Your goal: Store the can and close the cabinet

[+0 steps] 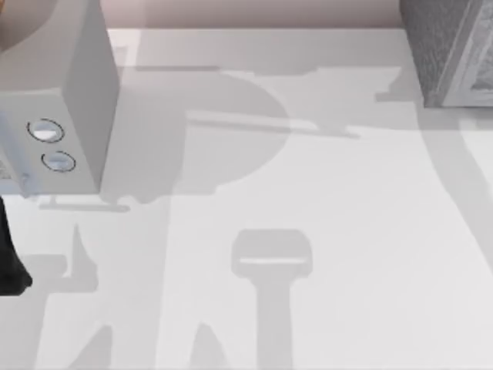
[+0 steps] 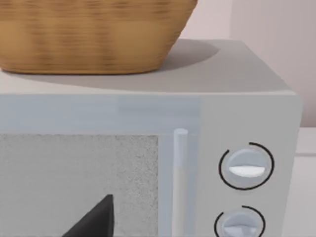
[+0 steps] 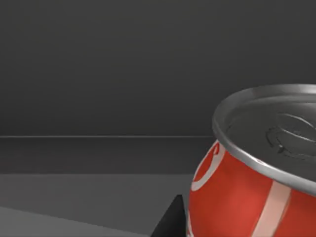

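Observation:
The can point(image 3: 247, 192), with its red side, white lettering and silver top, looms close and tilted in the right wrist view. Around it are dark grey walls and a floor, the cabinet's inside point(image 3: 98, 74). A dark part of my right gripper point(image 3: 170, 219) shows just beside the can; I cannot tell whether it grips it. My left arm point(image 1: 11, 266) is at the table's left edge. In the left wrist view, a dark part of my left gripper point(image 2: 94, 219) hangs in front of a grey box with a door.
A grey box with two round knobs point(image 1: 62, 116) stands at the back left. Its door handle point(image 2: 180, 182) is upright and a wicker basket point(image 2: 94, 34) sits on its top. A second grey box with a speckled face point(image 1: 447, 54) stands at the back right.

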`<action>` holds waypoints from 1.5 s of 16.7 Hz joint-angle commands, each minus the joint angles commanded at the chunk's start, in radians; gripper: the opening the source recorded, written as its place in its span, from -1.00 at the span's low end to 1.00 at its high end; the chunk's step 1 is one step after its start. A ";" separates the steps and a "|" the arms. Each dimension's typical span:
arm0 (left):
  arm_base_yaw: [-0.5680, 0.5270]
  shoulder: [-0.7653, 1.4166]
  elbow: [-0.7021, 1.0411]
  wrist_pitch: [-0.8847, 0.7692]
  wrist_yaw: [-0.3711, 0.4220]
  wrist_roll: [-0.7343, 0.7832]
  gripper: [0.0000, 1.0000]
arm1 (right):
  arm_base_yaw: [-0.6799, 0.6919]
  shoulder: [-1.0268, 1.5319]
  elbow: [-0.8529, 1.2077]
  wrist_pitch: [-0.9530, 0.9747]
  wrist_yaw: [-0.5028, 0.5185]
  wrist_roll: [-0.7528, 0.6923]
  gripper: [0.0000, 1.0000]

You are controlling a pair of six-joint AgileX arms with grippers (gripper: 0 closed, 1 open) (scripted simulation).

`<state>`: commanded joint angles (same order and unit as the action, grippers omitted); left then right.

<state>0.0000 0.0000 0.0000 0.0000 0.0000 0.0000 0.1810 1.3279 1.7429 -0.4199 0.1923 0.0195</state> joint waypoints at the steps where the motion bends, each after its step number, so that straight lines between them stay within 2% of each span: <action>1: 0.000 0.000 0.000 0.000 0.000 0.000 1.00 | -0.001 0.011 0.012 -0.004 -0.001 0.000 -1.00; 5: 0.000 0.000 0.000 0.000 0.000 0.000 1.00 | -0.013 0.147 0.166 -0.051 -0.011 0.001 -1.00; 13: 0.000 0.000 0.000 0.000 0.000 0.000 1.00 | -0.061 0.578 0.778 -0.199 -0.050 -0.001 -1.00; 16: 0.000 0.000 0.000 0.000 0.000 0.000 1.00 | -0.076 0.699 0.944 -0.238 -0.064 -0.001 -1.00; 23: 0.000 0.000 0.000 0.000 0.000 0.000 1.00 | -0.084 0.758 1.016 -0.257 -0.072 -0.002 -1.00; 25: 0.000 0.000 0.000 0.000 0.000 0.000 1.00 | -0.084 0.758 1.016 -0.257 -0.072 -0.002 -0.70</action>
<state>0.0000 0.0000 0.0000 0.0000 0.0000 0.0000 0.0972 2.0857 2.7594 -0.6765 0.1203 0.0175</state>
